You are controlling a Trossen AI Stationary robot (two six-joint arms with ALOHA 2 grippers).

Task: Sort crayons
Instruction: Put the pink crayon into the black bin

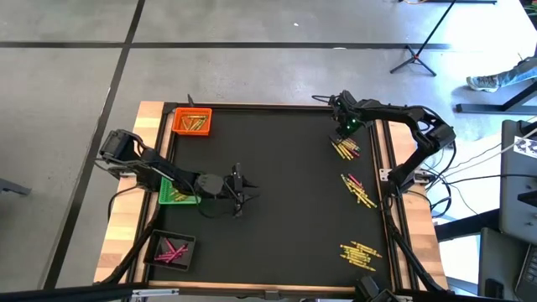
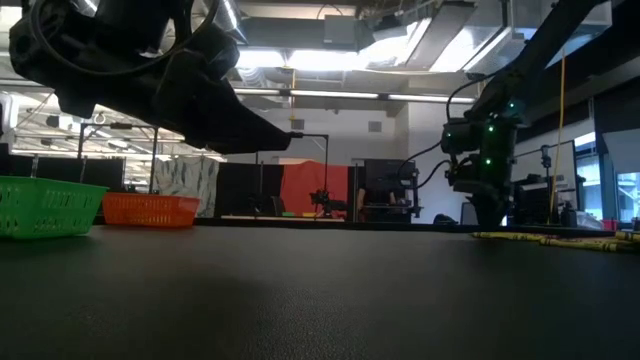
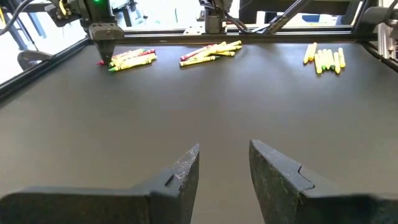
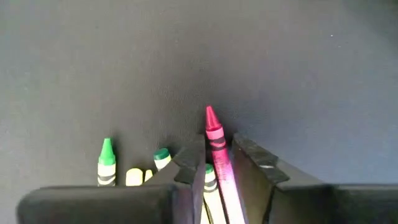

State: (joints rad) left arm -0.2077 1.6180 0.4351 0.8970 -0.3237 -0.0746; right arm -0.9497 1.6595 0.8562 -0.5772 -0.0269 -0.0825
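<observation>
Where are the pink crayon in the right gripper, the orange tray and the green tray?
pink crayon (image 4: 215, 134), right wrist view, on its wrapper below the tip.
orange tray (image 1: 192, 131), high view, near rim.
green tray (image 2: 40, 208), low view, side wall.

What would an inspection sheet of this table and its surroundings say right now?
Surface: black mat on a wooden table.
Job's things: three crayon groups along the right side; orange tray, green tray and black tray on the left, each holding crayons.
Clutter: nothing seen.
Grippers: right gripper is down at the far crayon group, fingers around a pink crayon; left gripper hangs open over bare mat near the green tray.
Cables: bundles at the table's right edge.
Surroundings: stand legs and a person's shoe on the floor.
</observation>
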